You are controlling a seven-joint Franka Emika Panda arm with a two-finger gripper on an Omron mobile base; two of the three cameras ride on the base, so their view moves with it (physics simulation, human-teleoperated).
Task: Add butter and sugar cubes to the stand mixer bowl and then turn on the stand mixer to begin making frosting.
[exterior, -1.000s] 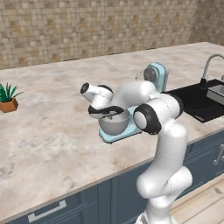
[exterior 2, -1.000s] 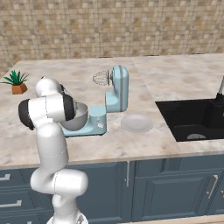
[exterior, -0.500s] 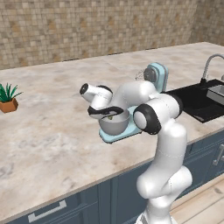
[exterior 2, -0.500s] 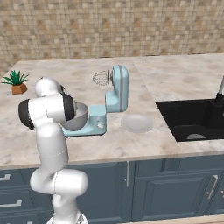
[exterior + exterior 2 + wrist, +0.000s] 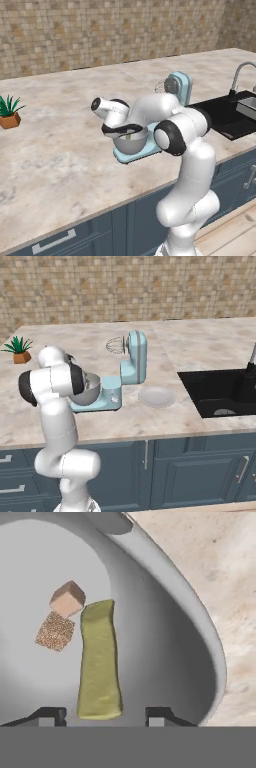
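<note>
In the hand view the butter [image 5: 100, 662] lies as a yellow stick on the inner wall of the stand mixer bowl [image 5: 165, 637]. Two sugar cubes sit beside it, one pale [image 5: 67, 598] and one speckled brown [image 5: 55, 631]. My gripper [image 5: 105, 716] is open, its fingertips [image 5: 47, 714] standing clear of the butter on either side. From the base, the hand [image 5: 125, 130] hangs low over the grey bowl [image 5: 131, 143], which sits on the flat base of the pale blue stand mixer [image 5: 179, 87]. The mixer's head [image 5: 135, 356] is tilted up with the whisk [image 5: 115, 345] out.
A flat white plate [image 5: 156, 396] lies right of the mixer. The black sink [image 5: 220, 391] with its faucet [image 5: 240, 75] is further right. A potted plant [image 5: 9, 112] stands at the far left of the marble counter [image 5: 60, 155], in front of the tiled wall.
</note>
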